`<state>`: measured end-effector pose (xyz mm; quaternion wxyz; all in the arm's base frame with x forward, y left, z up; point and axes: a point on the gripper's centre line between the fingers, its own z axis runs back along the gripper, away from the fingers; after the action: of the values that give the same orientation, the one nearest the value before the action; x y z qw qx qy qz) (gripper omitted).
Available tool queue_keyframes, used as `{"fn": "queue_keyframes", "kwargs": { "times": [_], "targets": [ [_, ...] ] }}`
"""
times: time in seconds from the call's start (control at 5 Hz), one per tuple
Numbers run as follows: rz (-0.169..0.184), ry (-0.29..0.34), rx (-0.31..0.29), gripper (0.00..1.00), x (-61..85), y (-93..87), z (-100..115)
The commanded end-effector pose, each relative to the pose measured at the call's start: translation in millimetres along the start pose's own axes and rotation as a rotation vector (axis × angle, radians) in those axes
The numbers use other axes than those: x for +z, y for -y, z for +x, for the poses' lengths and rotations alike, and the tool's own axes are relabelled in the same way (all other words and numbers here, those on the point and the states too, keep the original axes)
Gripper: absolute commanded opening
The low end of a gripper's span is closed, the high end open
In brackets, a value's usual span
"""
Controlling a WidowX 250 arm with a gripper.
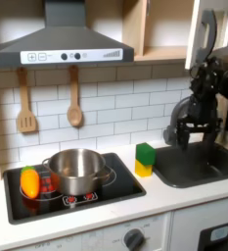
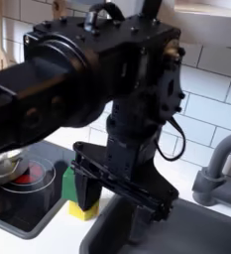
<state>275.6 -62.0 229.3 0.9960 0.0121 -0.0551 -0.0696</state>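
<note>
The gripper [image 1: 196,134] is seen hanging over the sink [image 1: 199,165], jaws spread wide, nothing held. Nearest to it, the green block stacked on a yellow block [image 1: 145,159] is parked on the surface between sink and stove [image 1: 76,196], so easy access.

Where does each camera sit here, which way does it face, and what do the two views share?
First exterior view: in front of the toy kitchen, facing the tiled wall; the arm with its gripper hangs over the sink.
Second exterior view: close behind the arm, looking across the counter; the arm's black body looms over the sink.
Shared: the green and yellow blocks, the stove and the sink.
</note>
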Motion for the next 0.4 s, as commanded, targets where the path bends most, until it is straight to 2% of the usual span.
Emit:
{"fn": "queue_keyframes", "kwargs": {
  "times": [0.0, 0.2],
  "targets": [
    [0.001, 0.003, 0.048, 1.0, -3.1, -22.0, 20.3],
    [-0.007, 0.004, 0.065, 1.0, -5.7, -31.9, 28.7]
  ]
}}
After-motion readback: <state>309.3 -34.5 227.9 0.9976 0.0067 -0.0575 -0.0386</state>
